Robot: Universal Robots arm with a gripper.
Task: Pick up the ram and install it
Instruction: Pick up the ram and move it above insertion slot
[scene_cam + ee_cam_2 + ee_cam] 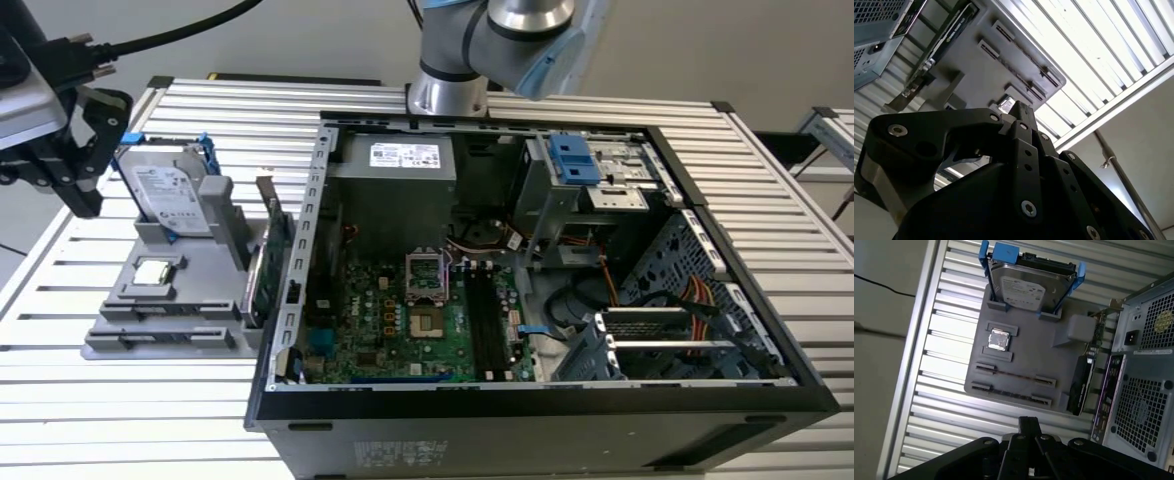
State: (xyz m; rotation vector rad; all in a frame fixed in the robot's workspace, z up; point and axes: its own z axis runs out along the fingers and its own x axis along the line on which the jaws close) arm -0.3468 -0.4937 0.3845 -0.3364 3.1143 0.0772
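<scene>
Slatted table's (944, 340) gray holder (1029, 360) holds ram (1015, 375), processor (999, 340).

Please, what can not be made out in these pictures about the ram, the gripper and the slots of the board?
1. Ram, first wrist view: it stands edge-on in the tray, so its chips are hidden.
2. Gripper, exterior view: partly cut off by the picture's left edge.
3. Tray, second wrist view: the gripper's own body covers part of it.
4. Board slots, both wrist views: out of sight inside the case.
</scene>
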